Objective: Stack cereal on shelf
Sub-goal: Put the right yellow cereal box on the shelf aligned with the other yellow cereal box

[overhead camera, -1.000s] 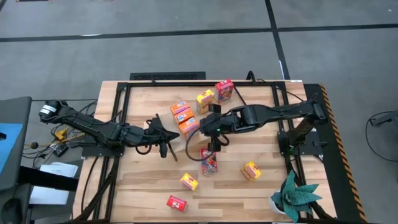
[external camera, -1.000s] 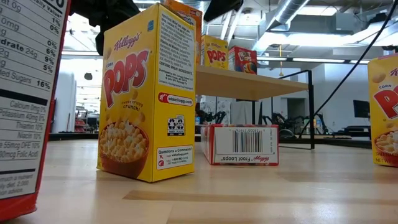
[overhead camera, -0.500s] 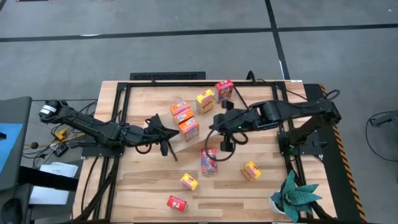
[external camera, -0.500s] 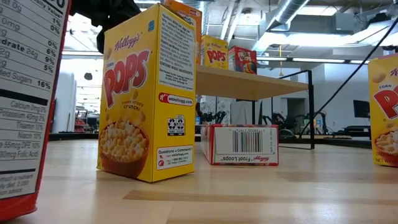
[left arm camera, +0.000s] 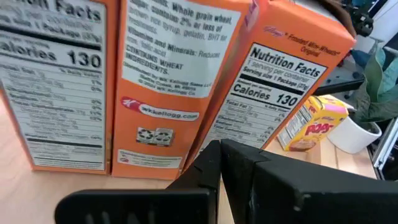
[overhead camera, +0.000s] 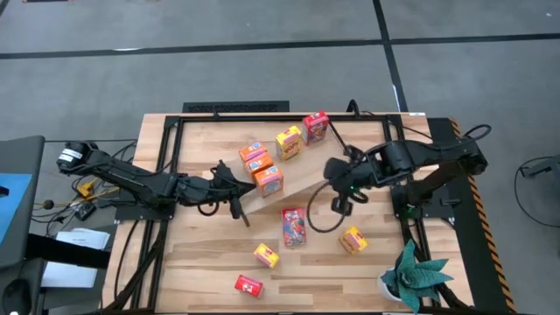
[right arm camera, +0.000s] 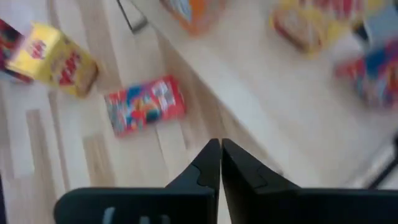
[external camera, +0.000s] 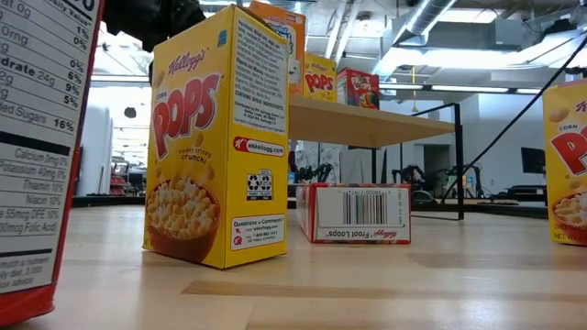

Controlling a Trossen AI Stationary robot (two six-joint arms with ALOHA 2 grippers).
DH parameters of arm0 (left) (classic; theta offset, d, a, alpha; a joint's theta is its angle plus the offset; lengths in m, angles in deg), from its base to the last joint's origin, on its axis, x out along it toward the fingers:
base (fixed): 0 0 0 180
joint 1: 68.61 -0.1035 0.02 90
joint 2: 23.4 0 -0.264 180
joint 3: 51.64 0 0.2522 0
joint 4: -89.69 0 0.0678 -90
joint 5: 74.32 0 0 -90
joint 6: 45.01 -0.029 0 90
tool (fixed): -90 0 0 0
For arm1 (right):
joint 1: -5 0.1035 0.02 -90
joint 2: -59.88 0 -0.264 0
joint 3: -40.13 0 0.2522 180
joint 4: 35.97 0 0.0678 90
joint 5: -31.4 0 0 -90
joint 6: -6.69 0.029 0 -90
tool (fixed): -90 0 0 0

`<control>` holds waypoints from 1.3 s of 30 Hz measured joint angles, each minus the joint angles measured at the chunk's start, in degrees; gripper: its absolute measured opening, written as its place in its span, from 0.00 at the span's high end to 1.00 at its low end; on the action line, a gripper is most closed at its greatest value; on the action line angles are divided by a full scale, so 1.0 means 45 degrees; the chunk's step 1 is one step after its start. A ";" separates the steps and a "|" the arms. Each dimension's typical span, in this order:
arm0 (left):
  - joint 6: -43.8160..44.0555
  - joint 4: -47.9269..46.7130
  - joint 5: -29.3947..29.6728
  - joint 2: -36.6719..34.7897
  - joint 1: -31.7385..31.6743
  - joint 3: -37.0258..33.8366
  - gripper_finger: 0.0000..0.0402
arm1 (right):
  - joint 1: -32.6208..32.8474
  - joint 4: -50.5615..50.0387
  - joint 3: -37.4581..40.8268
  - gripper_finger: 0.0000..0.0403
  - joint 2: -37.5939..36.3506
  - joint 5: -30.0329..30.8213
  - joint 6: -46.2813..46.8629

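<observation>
The shelf (overhead camera: 306, 179) is a light-wood board slanting across the table, with black rod frames. On it stand three orange cereal boxes (overhead camera: 261, 168), a yellow one (overhead camera: 289, 141) and a red one (overhead camera: 315, 126). On the tabletop, a red box (overhead camera: 295, 226) lies flat, and two yellow boxes (overhead camera: 353, 239) (overhead camera: 266, 255) and another red one (overhead camera: 248, 285) sit nearer. My left gripper (overhead camera: 233, 189) (left arm camera: 219, 163) is shut, its tips at the foot of the orange boxes (left arm camera: 168, 81). My right gripper (overhead camera: 341, 192) (right arm camera: 220, 157) is shut and hovers over the shelf's near edge, touching nothing. My left gripper comes level from the table's left with shut fingers. Its tips stand at the lower edge of an orange box (left arm camera: 208, 134) that stands upright on the shelf. I cannot tell whether they touch it.
A potted plant (overhead camera: 411, 276) stands at the table's near right corner. Black frame rails (overhead camera: 166, 166) run along the tabletop's sides. In the low view a yellow box (external camera: 215, 137) and the flat red box (external camera: 353, 213) stand before the shelf board (external camera: 367, 121).
My right gripper has swung away from the orange boxes toward the table's right, staying shut, and has left the low view. My left gripper has crept a little toward the right, closer to the orange boxes.
</observation>
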 joint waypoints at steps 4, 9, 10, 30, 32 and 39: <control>-0.0024 -0.0052 -0.0009 -0.0300 0.0001 0.0000 1.00 | 0.0698 -0.1993 -0.0003 0.93 -0.0194 -0.1129 0.2190; 0.0152 -0.0379 -0.0046 -0.0800 0.0018 0.0000 1.00 | 0.1998 -0.3501 0.0004 0.86 -0.0143 -0.2756 0.4320; 0.0154 -0.0405 -0.0115 -0.0897 0.0019 0.0000 1.00 | 0.2328 -0.3388 0.0016 0.82 -0.0130 -0.2782 0.4600; 0.0154 -0.2222 -0.1121 -0.3146 0.0583 0.0000 1.00 | 0.5113 -0.1336 0.3451 0.26 -0.0220 -0.2387 1.2569; 0.0213 -0.2334 -0.1143 -0.3133 0.0583 0.0000 1.00 | 0.5059 -0.0661 0.3728 0.26 -0.0222 -0.2375 1.2609; 0.0397 -0.2544 -0.1453 -0.3097 0.0593 0.0000 1.00 | 0.4816 0.0299 0.4797 0.26 -0.0220 -0.2381 1.2820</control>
